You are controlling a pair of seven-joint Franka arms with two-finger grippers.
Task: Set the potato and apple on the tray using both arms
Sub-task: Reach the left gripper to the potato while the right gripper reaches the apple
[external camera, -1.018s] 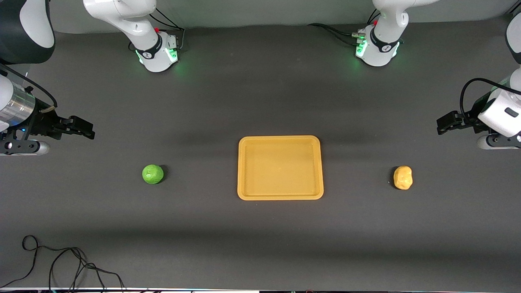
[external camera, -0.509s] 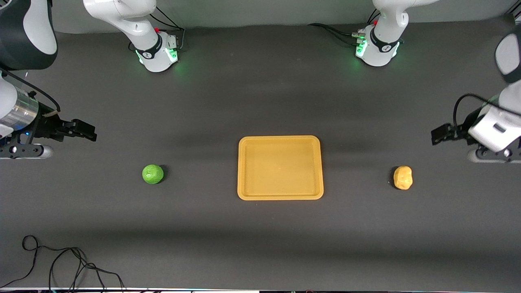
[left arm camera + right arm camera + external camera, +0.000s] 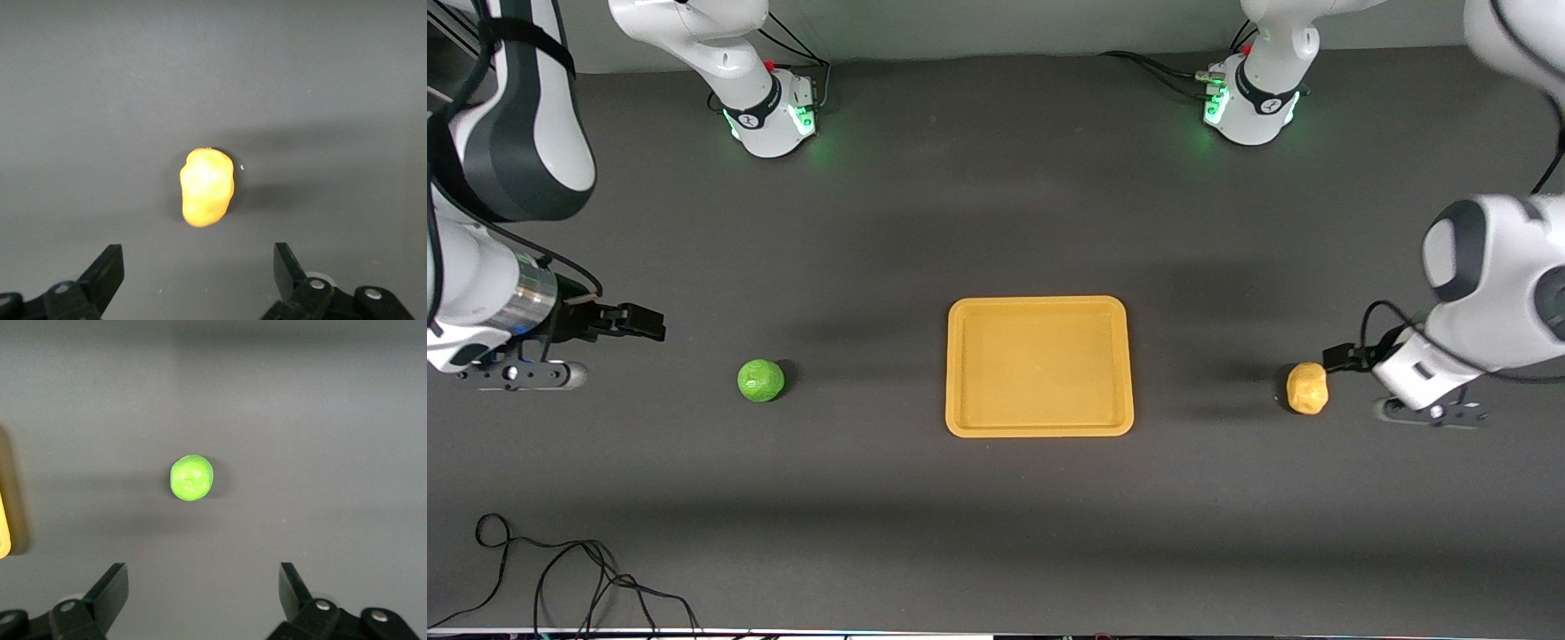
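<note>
Both arms had swung in toward the tray [image 3: 1040, 430]: the left tool [image 3: 1343, 357], released, neared the potato [image 3: 1307, 388]; the right tool [image 3: 640, 322], released, approached the apple [image 3: 760, 380]. Grasps seemed next.

We see the tray [image 3: 1040, 366], a flat orange-yellow rectangle with rounded corners and a low raised rim, lying bare in the middle of the table. The apple [image 3: 760, 380], a small round bright green ball with a slightly wrinkled skin, rests on the table well apart from the tray, toward the right arm's end. The potato [image 3: 1307, 388], a lumpy yellow-tan oblong, lies well apart toward the left arm's end.
</note>
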